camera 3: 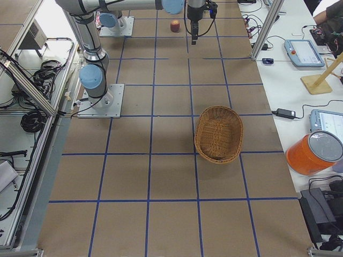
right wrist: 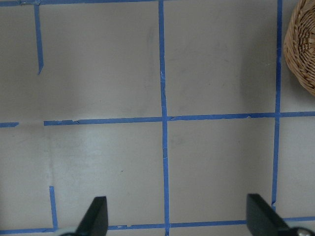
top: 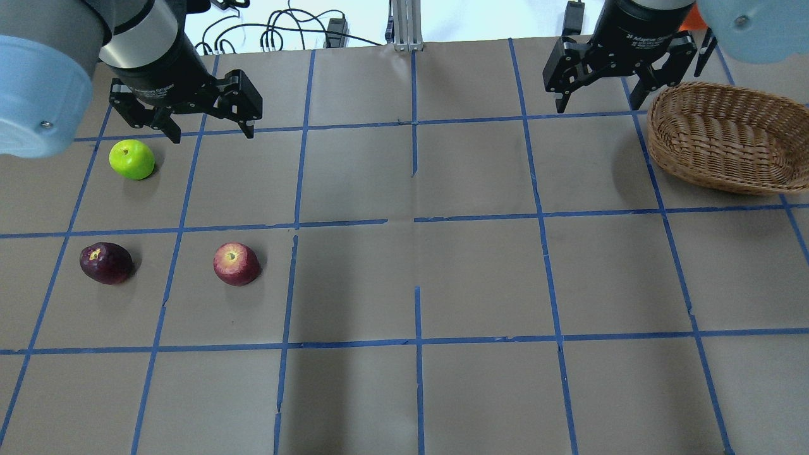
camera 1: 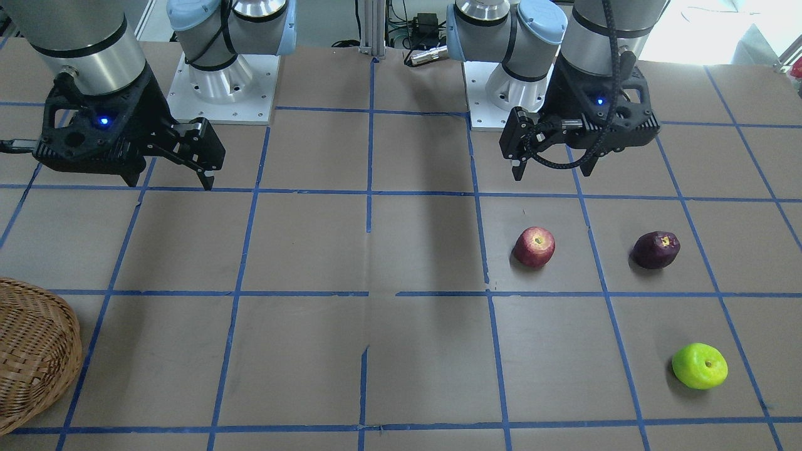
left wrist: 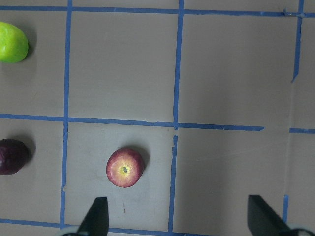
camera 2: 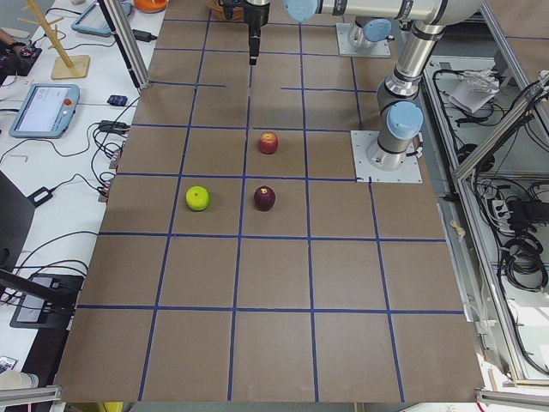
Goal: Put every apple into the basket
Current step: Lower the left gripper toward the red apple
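Observation:
Three apples lie on the table on my left side: a red apple [top: 236, 263], a dark purple apple [top: 105, 263] and a lime green apple [top: 131, 159]. My left gripper [top: 212, 136] hangs open and empty above them, well clear of the table. Its wrist view shows the red apple [left wrist: 125, 167] just ahead of its fingers, the purple apple [left wrist: 11, 156] and the green apple [left wrist: 11, 42] at the left edge. The wicker basket [top: 720, 136] stands empty at the far right. My right gripper [top: 597, 107] is open and empty, raised just left of the basket.
The table is brown with a blue tape grid. Both arm bases stand on white plates [camera 1: 219, 94] at the robot's edge. A metal post [top: 404, 25] stands at the far edge. Side benches hold tablets and an orange container [camera 3: 313, 152].

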Controlling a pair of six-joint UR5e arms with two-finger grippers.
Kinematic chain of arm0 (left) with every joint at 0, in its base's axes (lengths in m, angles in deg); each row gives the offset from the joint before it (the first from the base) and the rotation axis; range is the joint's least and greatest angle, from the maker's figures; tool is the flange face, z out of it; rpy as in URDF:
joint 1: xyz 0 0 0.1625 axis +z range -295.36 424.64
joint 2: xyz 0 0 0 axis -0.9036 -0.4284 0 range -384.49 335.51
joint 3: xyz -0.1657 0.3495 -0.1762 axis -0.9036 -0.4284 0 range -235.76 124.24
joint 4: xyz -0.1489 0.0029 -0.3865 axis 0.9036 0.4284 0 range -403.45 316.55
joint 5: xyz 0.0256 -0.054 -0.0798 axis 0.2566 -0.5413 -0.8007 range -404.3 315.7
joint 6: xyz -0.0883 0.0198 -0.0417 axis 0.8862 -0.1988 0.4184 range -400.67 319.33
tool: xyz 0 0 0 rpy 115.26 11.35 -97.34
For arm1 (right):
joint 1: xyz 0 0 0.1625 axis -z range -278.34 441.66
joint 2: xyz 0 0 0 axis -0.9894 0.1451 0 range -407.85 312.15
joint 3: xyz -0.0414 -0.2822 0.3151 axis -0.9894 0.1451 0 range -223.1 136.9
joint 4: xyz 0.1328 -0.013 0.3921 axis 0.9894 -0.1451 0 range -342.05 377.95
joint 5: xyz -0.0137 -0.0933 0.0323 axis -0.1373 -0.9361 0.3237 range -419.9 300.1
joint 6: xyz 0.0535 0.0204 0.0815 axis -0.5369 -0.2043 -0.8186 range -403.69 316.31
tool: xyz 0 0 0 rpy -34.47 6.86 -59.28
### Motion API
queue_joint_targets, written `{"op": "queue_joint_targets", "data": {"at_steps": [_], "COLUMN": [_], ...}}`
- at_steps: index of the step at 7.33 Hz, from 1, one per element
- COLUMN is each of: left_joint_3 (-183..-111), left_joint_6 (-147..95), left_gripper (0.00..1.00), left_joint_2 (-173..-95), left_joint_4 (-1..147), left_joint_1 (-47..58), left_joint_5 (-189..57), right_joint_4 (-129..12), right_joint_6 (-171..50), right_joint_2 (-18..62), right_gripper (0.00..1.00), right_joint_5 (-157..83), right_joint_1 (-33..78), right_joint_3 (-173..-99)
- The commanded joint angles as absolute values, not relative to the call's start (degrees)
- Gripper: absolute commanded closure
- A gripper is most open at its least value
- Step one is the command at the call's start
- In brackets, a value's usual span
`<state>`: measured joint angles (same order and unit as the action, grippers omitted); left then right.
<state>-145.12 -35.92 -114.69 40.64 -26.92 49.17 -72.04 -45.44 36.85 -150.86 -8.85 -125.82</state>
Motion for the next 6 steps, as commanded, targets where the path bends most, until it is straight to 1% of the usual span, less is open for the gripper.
{"op": "queue_joint_targets", "data": {"at_steps": [1, 3, 5, 6], "left_joint_3": [-145.0, -145.8, -147.9, -151.8], "left_joint_6": [-36.0, -37.8, -52.7, -55.2], "left_gripper": [0.00, 0.00, 0.00, 0.00], "left_joint_2": [-114.7, -114.3, -114.5, -116.0], "left_joint_4": [40.2, 40.4, 40.7, 39.3], "left_joint_1": [-26.2, -24.9, -16.7, -12.6], "left_joint_5": [49.0, 49.1, 48.5, 48.2], "right_joint_4": [-72.1, -72.1, -72.1, -72.4], "right_joint_6": [-45.4, -45.4, -45.4, -45.4], "right_joint_2": [36.8, 36.7, 36.4, 36.4], "right_gripper": [0.00, 0.00, 0.00, 0.00], "right_joint_5": [-151.0, -151.0, -151.0, -151.0], "right_joint_1": [-8.9, -8.9, -8.7, -8.7], "right_joint_3": [-125.9, -125.9, -125.6, -125.8]}}
